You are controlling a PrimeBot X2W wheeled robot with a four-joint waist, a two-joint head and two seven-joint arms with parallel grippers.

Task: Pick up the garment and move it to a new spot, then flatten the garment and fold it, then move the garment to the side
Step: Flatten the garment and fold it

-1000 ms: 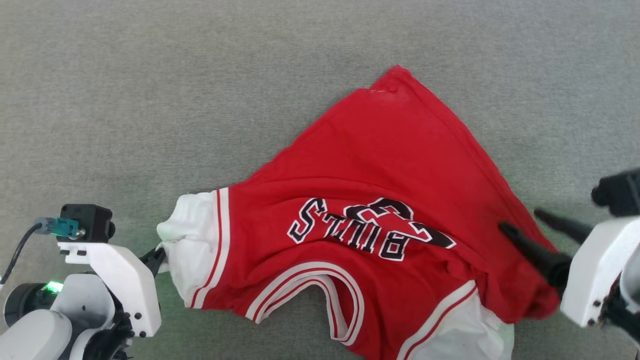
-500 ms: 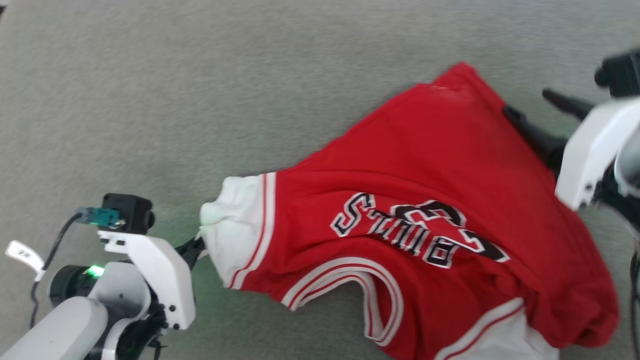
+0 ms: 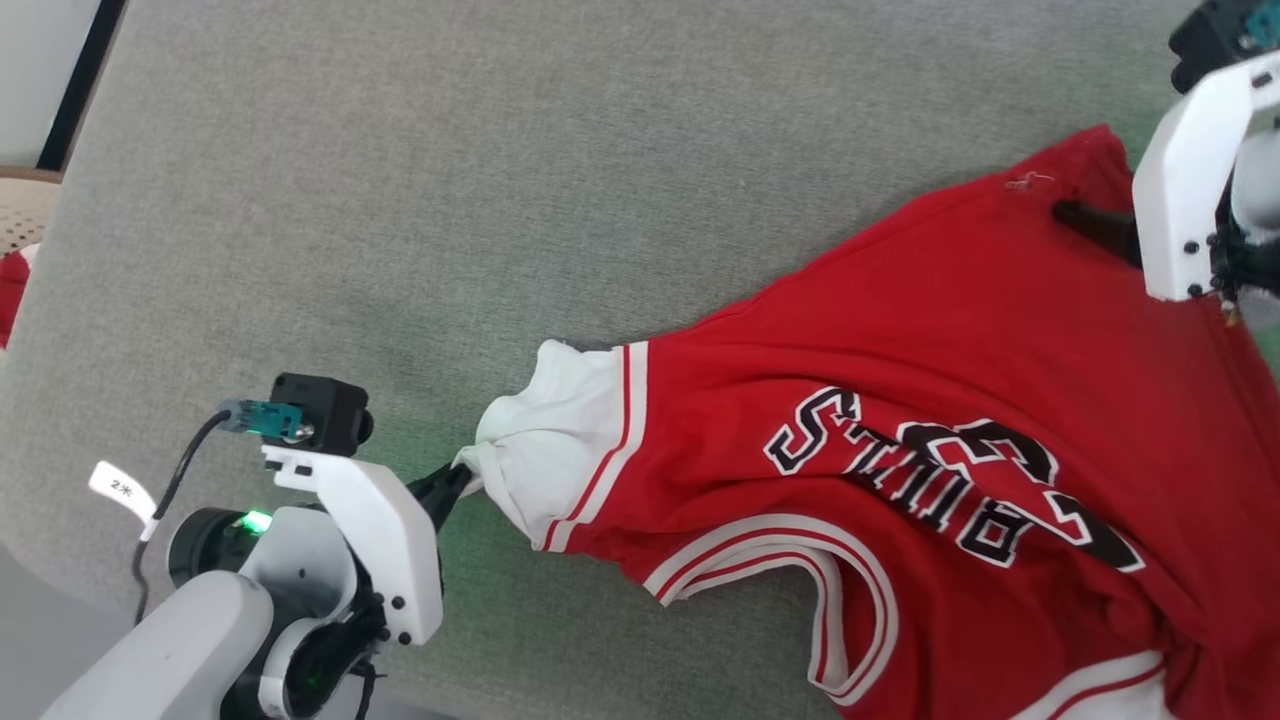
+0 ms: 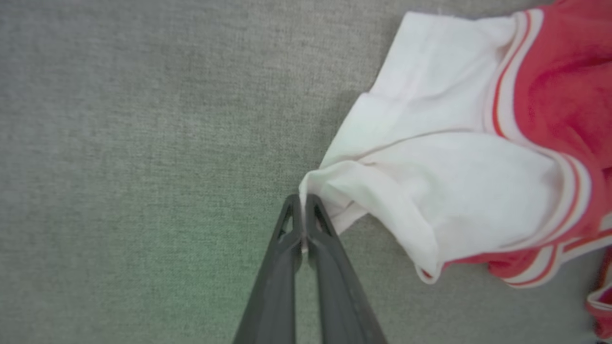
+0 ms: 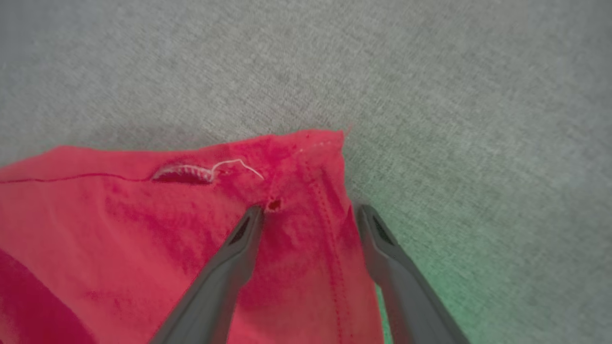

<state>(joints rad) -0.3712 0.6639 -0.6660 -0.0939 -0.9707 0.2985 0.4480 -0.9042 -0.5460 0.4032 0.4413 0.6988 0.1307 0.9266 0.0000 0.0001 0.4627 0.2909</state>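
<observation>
Left pincer [image 4: 302, 199] pinched tight — right pincer [image 5: 311, 211] wide

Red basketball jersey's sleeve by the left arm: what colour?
White sleeve edged with red stripes; best in left wrist view.

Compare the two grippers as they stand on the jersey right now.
The left gripper is shut, pinching the white sleeve's edge; the right gripper is open, holding nothing. The left gripper is at the jersey's sleeve end; the right gripper is over its red hem corner. Both are dark and two-fingered.

I note open grey fabric surface [image 3: 500, 200] above and left of the jersey [image 3: 950, 330]. The jersey blocks the lower right; the surface ends at far left.
</observation>
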